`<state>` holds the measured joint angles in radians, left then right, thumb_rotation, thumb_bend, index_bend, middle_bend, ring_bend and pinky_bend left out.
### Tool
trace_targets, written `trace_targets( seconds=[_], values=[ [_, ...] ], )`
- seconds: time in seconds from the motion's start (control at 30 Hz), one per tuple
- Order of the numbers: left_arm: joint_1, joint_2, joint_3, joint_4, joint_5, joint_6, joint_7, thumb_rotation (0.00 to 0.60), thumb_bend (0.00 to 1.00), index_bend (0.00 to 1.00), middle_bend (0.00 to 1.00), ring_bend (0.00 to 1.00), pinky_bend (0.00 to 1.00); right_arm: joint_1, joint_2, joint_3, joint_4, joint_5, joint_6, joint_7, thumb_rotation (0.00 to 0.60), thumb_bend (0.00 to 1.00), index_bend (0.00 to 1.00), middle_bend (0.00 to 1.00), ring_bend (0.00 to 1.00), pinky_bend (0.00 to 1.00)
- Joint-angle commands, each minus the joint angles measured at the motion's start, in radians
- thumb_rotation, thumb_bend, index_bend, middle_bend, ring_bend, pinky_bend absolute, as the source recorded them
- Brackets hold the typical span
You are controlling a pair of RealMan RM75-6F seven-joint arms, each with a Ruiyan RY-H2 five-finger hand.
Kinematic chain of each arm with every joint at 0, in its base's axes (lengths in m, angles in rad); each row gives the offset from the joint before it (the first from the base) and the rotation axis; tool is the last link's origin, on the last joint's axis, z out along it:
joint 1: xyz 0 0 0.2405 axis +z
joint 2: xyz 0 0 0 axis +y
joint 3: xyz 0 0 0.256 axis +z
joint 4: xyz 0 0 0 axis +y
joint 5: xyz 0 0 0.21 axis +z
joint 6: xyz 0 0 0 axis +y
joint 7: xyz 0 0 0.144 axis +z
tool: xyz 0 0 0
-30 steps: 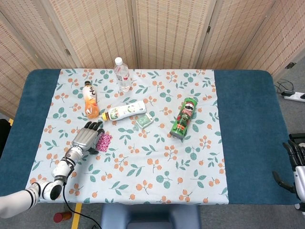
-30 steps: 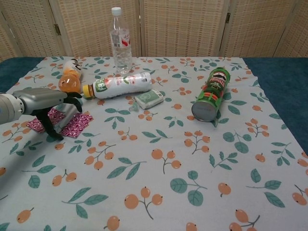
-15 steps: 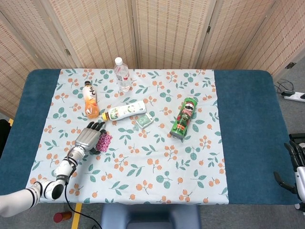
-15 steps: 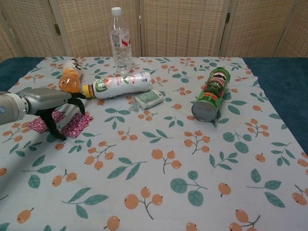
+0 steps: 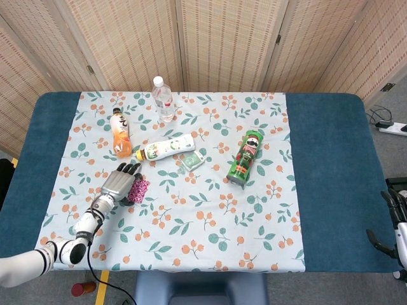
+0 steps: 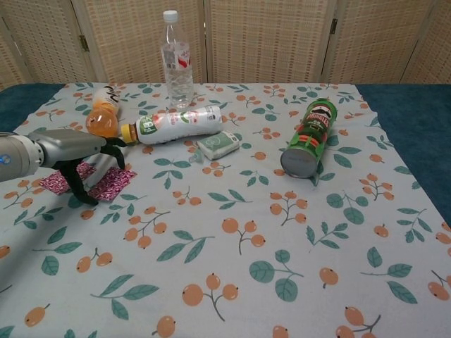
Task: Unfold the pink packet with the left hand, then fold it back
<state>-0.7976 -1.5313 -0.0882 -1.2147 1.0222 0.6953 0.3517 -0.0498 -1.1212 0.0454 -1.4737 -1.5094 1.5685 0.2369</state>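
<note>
One thin pink patterned packet (image 6: 99, 182) lying flat on the floral cloth at far left, near the dark-capped orange juice bottle (image 6: 102, 113). Left hand (image 6: 84, 158) poised over it, dark fingers (image 6: 77, 190) spread and pointing down at its surface; whether gripping or only touching, cannot tell. Probably light, soft and floppy, likely to slide on the cloth; best pinched at a free edge or corner while the rest stays pressed down. Further right, white bottle on its side (image 6: 180, 124), label unreadable; then green Pringles can (image 6: 309, 137), brand legible. Right hand (image 5: 393, 222) at far right, off the table, fingers apart, holding nothing.
</note>
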Motion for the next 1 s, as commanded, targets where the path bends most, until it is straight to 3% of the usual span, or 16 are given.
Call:
trace_targets(
  seconds=[0.03,0.67,1.0],
  values=[
    [-0.004,0.001,0.002,-0.005,-0.010,-0.003,0.008,0.600,0.16,0.26,0.00,0.00,0.00,0.000,-0.001,0.000,0.001,0.000,0.000,0.001,0.600,0.34,0.04,0.06,0.00,0.00],
    [0.026,0.042,0.013,-0.059,0.028,0.059,-0.037,0.600,0.17,0.32,0.00,0.00,0.00,0.001,0.000,0.003,-0.002,-0.004,0.003,-0.002,0.600,0.33,0.04,0.06,0.00,0.00],
    [0.065,0.110,0.039,-0.066,0.135,0.126,-0.087,0.600,0.17,0.31,0.00,0.00,0.00,0.002,0.006,0.004,-0.019,-0.015,0.010,-0.016,0.600,0.34,0.04,0.06,0.00,0.00]
  ],
)
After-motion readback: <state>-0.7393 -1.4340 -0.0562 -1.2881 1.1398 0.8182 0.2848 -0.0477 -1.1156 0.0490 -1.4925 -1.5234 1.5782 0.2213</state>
